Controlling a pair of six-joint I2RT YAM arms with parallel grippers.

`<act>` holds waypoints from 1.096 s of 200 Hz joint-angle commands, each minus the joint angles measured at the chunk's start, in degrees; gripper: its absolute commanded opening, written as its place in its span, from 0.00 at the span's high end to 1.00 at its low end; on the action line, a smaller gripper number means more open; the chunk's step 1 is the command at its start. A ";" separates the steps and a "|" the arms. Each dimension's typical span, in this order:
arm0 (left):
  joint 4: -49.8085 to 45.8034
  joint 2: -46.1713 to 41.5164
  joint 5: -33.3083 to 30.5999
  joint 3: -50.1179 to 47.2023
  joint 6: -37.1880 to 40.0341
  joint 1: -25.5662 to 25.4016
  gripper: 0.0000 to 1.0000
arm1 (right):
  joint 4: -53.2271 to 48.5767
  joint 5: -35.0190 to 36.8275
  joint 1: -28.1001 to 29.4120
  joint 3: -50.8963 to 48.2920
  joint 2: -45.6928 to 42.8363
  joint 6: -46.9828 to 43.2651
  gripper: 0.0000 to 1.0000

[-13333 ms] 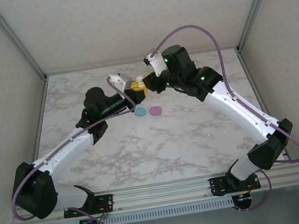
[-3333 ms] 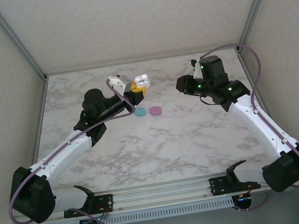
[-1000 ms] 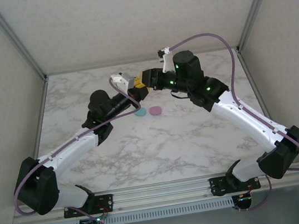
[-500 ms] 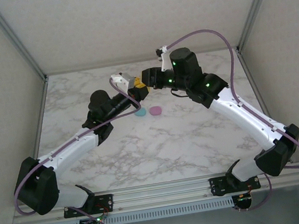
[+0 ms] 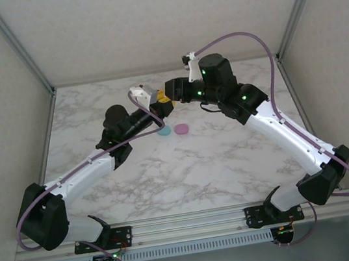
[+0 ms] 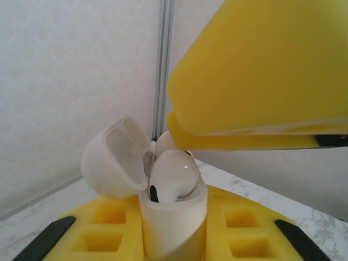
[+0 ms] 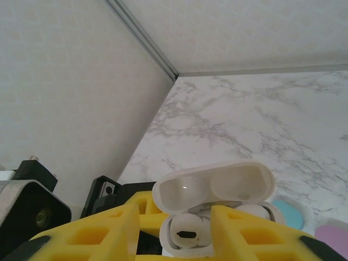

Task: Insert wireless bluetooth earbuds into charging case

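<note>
Above the far side of a marble table (image 5: 199, 166), the left gripper (image 5: 160, 108) is clamped tight on a white case (image 6: 174, 217), whose body sits wedged between its yellow foam fingers (image 6: 239, 228) with the lid (image 6: 117, 157) tipped back and open. Two white earbuds are seated in the case: one (image 6: 175, 175) stands proud at the front, the other (image 6: 163, 144) just behind it, both above the left fingers' grip line and touched by neither pad. The right gripper (image 5: 166, 97) meets the case from the opposite side, its yellow fingers (image 7: 98, 234) parted with a clear gap and nothing between them; in the right wrist view the open case and its earbuds lie just beyond that gap, and in the left wrist view the right fingers hang over the earbuds, close but apart. A teal oval (image 5: 162, 131) and a pink oval (image 5: 181, 129) lie side by side on the table near the grippers.
</note>
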 commanded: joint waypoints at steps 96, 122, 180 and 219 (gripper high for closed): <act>-9.38 -4.97 2.87 -0.13 8.64 -0.58 0.99 | -8.56 6.77 -4.69 4.72 -2.57 -4.34 0.56; -11.10 -5.76 5.05 0.33 9.65 -0.62 0.99 | -15.22 -1.01 -9.14 9.41 1.65 -2.15 0.54; -16.15 -5.24 11.37 3.23 12.08 -0.53 0.99 | -31.24 -14.52 -11.54 23.53 13.98 -2.93 0.47; -17.69 -5.28 11.73 4.40 12.82 -0.53 0.99 | -33.73 -18.91 -11.55 26.37 17.97 -3.91 0.47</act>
